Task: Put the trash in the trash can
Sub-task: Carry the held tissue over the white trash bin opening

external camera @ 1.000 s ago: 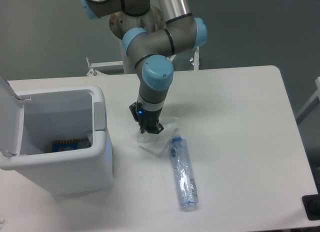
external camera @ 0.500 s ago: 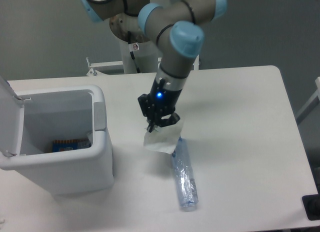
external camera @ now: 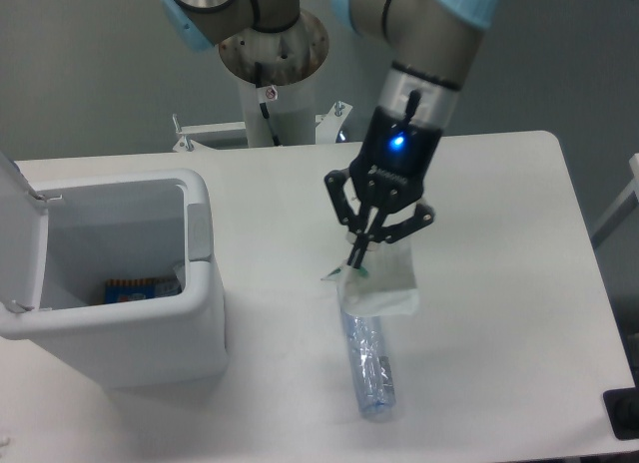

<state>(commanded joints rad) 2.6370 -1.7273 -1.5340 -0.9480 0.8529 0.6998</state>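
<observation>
My gripper [external camera: 357,260] hangs above the middle of the table, shut on a crumpled white wrapper [external camera: 382,281] that dangles below its fingertips, clear of the table. Under the wrapper a crushed clear bluish bottle [external camera: 367,363] lies lengthwise on the table, its top end hidden behind the wrapper. The white trash can [external camera: 110,283] stands at the left with its lid [external camera: 18,233] swung open. It is well to the left of the gripper.
Inside the trash can lies a small blue and orange packet [external camera: 140,288]. A grey tab [external camera: 200,231] sits on the can's right wall. The arm's base [external camera: 272,54] stands behind the table's far edge. A dark object [external camera: 624,413] pokes in at the bottom right.
The gripper has lifted the white wrapper off the table and moved up and to the right with it, over the bottle's top end. Bottle and trash can have stayed put.
</observation>
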